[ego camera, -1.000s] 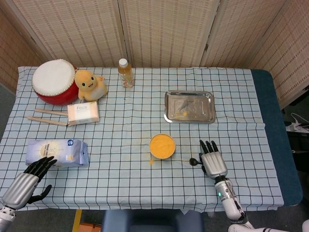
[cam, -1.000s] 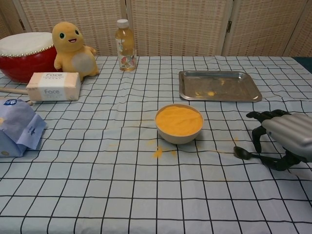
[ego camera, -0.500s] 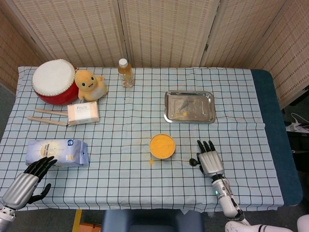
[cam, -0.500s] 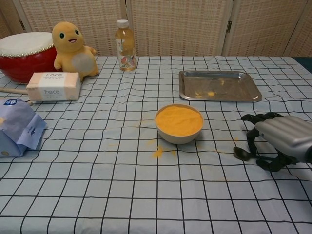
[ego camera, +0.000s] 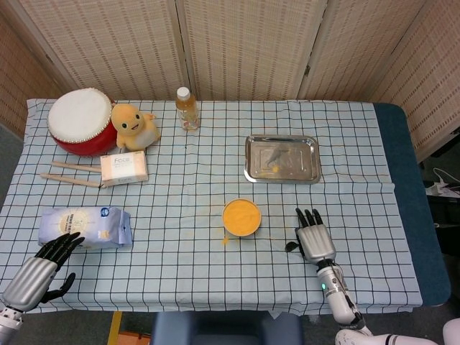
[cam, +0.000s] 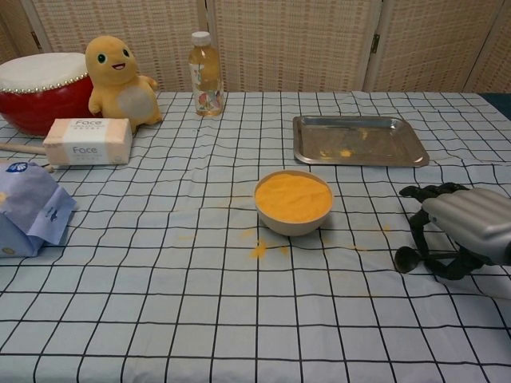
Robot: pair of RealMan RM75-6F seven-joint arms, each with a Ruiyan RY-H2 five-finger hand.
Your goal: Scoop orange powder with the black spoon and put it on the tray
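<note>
Starting at the far left edge, we find our left hand (ego camera: 37, 272) held above the table (ego camera: 180, 273) near the front corner, dark fingers (ego camera: 63, 243) spread apart and holding nothing, just short of the blue-and-white bag (ego camera: 85, 226). Up behind that we pick out the red drum (ego camera: 79, 121), the pair of wooden sticks (ego camera: 68, 173), the yellow plush toy (ego camera: 134, 126) and the white Face box (ego camera: 123, 167) just in front of it. Moving along the back edge, we pass the small bottle (ego camera: 187, 108) standing upright. At center sits the bowl (cam: 292, 201) full of orange powder (cam: 292, 196), with a little spilled powder (cam: 259, 250) on the checked cloth just in front of it. Behind and to the right lies the metal tray (cam: 359, 140), carrying a few orange specks. Now to the right side: our right hand (cam: 461, 227) hovers low over the table, right of the bowl, its fingers (cam: 421, 233) curled down around the handle of the black spoon (cam: 406, 258). From the chest view the spoon's bowl pokes out on the left of the hand, close to the cloth; whether it touches the cloth we cannot tell. The spoon is well apart from the tray and a short way from the bowl.
</note>
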